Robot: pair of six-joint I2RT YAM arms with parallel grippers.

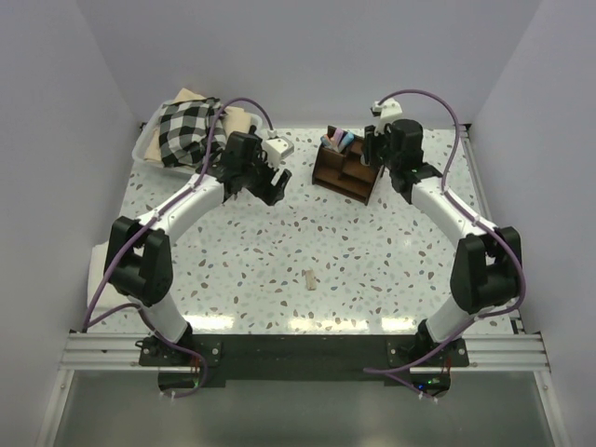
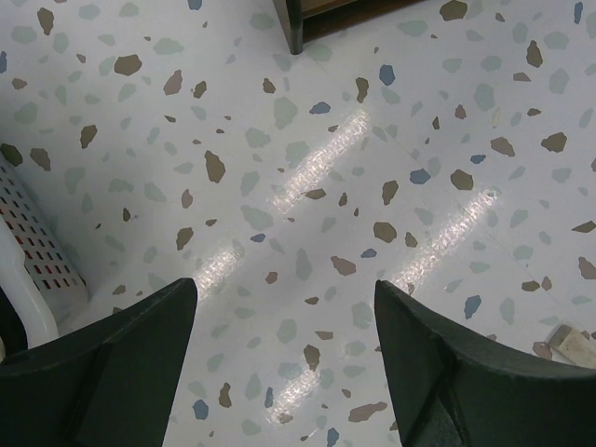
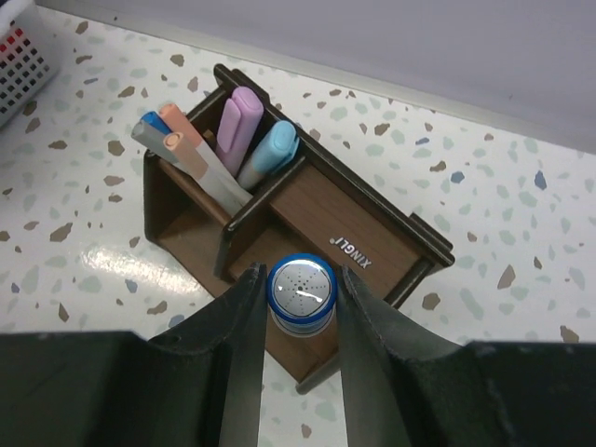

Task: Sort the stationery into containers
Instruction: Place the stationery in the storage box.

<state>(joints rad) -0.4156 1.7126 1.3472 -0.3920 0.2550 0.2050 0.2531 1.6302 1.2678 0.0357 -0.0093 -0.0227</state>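
Dark brown wood makes up the organizer [image 3: 358,223], and small white letters on its middle panel, upside down from the right wrist, seem to read "XINGLI"; no other writing is legible. That wrist view best shows the contents. A purple-pink marker [image 3: 239,116] and a light blue marker [image 3: 273,154] stand tilted in one rear compartment. White pens with orange ends [image 3: 196,154] and a blue-grey capped pen [image 3: 147,127] lean in the same compartment.

The right gripper [image 3: 298,281] is clenched on a short cylinder [image 3: 301,291] with a blue rim and a silvery speckled top. A finger presses each side, above the low front compartments. Whether the cylinder touches the wood cannot be told.

From the top camera the organizer [image 1: 343,170] sits slightly right of centre on the speckled table [image 1: 372,261], and the right gripper [image 1: 371,152] hangs at its right end. This view also shows the small beige stub [image 1: 308,278] lying alone nearer the bases, well apart from both arms, and the white tub of checked cloth [image 1: 182,130] at far left.

The left gripper [image 2: 287,289] hangs released, its fingers spread over bare terrazzo. Its wrist camera catches a corner of the organizer [image 2: 296,23] at the top edge and the tub's wall [image 2: 33,251] at the left
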